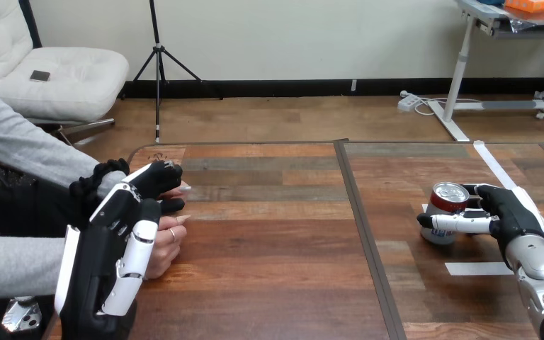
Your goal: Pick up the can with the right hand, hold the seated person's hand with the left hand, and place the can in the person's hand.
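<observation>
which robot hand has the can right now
The right robot hand, at the view's right: its fingers curl round the upright can. The left robot hand is far from it, open beside the person's hands.

The robot's left hand (pixel 117 237) is pictured black with white shells; the right hand (pixel 511 212), black with white-sheathed fingers, is mounted on a rounded silver forearm (pixel 542 273).

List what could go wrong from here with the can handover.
1. The right hand curls round the can, which stands on the table; a loose grip could tip it on lifting.
2. The left hand is beside the person's hands far across the table, so the can may find little free room to land in.
</observation>
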You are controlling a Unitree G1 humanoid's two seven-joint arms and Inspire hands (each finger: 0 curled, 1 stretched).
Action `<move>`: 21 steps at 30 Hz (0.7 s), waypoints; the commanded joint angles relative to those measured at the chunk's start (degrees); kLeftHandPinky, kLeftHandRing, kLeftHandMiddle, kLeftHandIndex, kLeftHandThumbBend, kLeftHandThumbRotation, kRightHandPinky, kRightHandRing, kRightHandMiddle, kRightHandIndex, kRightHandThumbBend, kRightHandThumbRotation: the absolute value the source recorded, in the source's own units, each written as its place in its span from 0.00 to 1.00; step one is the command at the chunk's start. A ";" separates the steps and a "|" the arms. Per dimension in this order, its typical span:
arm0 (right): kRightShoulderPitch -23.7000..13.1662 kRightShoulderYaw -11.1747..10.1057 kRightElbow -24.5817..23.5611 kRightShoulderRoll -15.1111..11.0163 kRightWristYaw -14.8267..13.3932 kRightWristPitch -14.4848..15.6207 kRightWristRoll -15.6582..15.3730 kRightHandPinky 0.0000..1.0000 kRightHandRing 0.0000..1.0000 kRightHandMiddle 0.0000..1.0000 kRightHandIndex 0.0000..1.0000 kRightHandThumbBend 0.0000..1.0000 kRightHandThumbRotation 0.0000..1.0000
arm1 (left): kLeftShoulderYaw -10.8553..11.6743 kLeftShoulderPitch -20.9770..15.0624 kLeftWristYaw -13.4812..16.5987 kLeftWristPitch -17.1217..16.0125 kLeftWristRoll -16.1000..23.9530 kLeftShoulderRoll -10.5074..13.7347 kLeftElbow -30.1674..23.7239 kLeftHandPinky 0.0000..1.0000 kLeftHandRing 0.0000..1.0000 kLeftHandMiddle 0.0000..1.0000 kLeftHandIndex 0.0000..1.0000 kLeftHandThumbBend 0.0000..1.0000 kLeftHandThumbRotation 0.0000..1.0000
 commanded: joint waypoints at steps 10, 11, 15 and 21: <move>-4.41 0.74 -1.20 0.38 -2.47 -1.83 -0.89 0.59 0.63 0.66 0.69 0.86 0.00 | 0.27 -3.31 -0.64 -2.81 -1.79 -0.55 -0.88 0.71 0.80 0.78 0.73 0.25 0.71; -4.41 0.85 -1.19 0.39 -2.81 -1.86 -1.08 0.59 0.62 0.65 0.68 0.86 0.00 | 0.27 -3.25 -0.53 -2.72 -1.73 -0.60 -1.00 0.71 0.80 0.78 0.73 0.25 0.71; -4.37 0.86 -1.31 0.47 -3.31 -2.04 -1.19 0.56 0.59 0.62 0.66 0.84 0.00 | 0.23 -2.94 -0.14 -2.09 -1.55 -0.71 -1.69 0.72 0.81 0.77 0.73 0.28 0.72; -4.23 1.52 -1.37 0.47 -4.93 -2.49 -1.85 0.50 0.55 0.58 0.60 0.80 0.00 | 0.05 -3.03 -0.86 -2.26 -2.39 -0.40 -1.59 0.73 0.82 0.78 0.73 0.31 0.74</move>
